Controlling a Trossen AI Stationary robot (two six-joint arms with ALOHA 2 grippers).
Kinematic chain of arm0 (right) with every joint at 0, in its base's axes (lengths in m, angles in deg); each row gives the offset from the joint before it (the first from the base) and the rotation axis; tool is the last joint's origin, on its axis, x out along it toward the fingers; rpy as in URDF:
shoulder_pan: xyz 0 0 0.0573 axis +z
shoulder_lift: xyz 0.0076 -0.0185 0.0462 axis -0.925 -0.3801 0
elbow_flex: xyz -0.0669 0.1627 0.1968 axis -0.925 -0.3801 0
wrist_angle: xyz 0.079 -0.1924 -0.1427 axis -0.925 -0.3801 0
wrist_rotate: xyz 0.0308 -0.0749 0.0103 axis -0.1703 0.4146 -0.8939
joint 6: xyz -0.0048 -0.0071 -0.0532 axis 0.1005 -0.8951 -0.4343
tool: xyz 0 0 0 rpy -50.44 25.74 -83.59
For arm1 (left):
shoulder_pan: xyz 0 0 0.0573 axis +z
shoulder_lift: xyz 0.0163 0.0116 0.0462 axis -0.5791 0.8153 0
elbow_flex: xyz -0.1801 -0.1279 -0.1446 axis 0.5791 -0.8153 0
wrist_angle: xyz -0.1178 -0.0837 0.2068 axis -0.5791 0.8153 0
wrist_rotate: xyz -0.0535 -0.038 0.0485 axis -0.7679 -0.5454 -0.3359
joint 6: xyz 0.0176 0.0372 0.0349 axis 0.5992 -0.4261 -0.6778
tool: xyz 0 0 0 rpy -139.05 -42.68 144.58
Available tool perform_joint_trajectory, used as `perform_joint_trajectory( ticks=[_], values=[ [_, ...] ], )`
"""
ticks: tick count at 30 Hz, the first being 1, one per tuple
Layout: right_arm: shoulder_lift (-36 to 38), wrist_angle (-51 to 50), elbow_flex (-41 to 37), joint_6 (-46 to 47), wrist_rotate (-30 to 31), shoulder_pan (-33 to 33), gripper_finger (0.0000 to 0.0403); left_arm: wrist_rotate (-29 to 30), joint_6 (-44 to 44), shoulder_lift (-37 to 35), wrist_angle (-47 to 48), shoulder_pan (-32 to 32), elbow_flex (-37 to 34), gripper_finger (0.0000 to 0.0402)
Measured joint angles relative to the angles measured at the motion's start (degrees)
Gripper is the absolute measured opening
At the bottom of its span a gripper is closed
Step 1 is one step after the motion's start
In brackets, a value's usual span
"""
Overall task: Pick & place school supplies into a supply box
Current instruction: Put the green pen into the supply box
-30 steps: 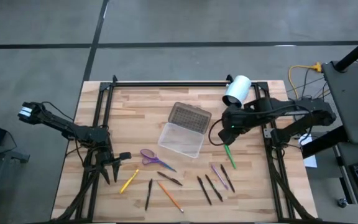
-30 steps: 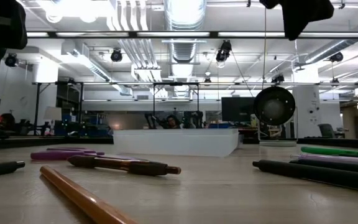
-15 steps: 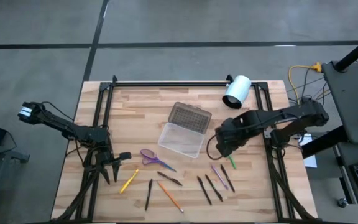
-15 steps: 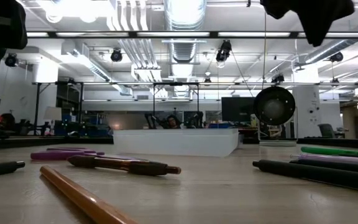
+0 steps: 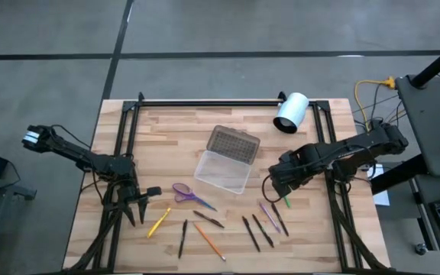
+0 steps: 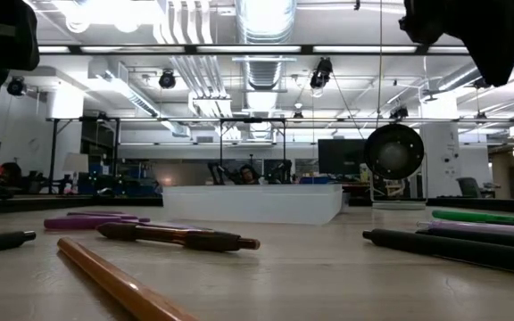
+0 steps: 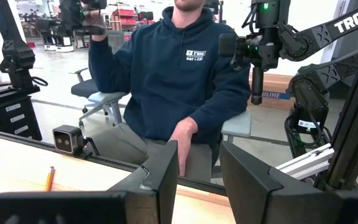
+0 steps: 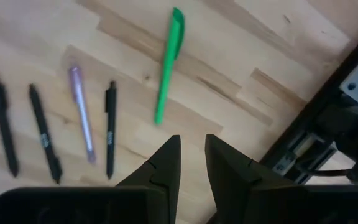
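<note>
The green pen (image 8: 169, 65) lies flat on the wood near the table's right side. My right gripper (image 8: 191, 155) hangs above it, pointing down, open by a narrow gap with nothing between its fingers. In the high view the gripper (image 5: 281, 180) covers most of that pen. Beside it lie a purple pen (image 8: 82, 112) and three black pens (image 5: 262, 229). The clear supply box (image 5: 224, 169) stands mid-table with its grey lid (image 5: 233, 143) swung open. The purple scissors (image 5: 186, 192), a yellow pen (image 5: 159, 222) and an orange pencil (image 5: 208, 241) lie nearer the left. My left gripper (image 5: 136, 206) waits open at the near left.
A white cylinder (image 5: 290, 112) lies at the far right of the table. Black frame rails (image 5: 331, 191) run along both sides. Two more black pens (image 5: 182, 237) lie near the front edge. A person in a dark sweatshirt (image 7: 179, 68) sits beyond the table.
My right gripper has moved toward the table's near edge and downward, coming over the green pen, and has rolled about its own axis. Its finger gap looks unchanged. The pens and the box have not moved.
</note>
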Motion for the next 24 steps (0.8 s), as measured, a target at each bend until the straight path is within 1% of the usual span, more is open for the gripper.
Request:
perform_joint_trajectory(
  ticks=[2,7,21,24],
  values=[
    [-0.4,0.0,-0.7,0.6,0.1,0.0,0.0068,0.0,0.0,0.0,0.0,0.0,0.0,0.0105],
    [-1.3,0.5,-1.4,-2.4,0.1,0.0,0.0068,0.0,0.0,0.0,0.0,0.0,0.0,0.0105],
    [-1.6,4.0,-1.1,-2.6,0.2,0.0,0.0068,0.0,0.0,0.0,0.0,0.0,0.0,0.0105],
    [-1.6,5.0,-1.2,-8.0,2.3,0.0,0.0068,0.0,0.0,0.0,0.0,0.0,0.0,0.0105]
  ],
)
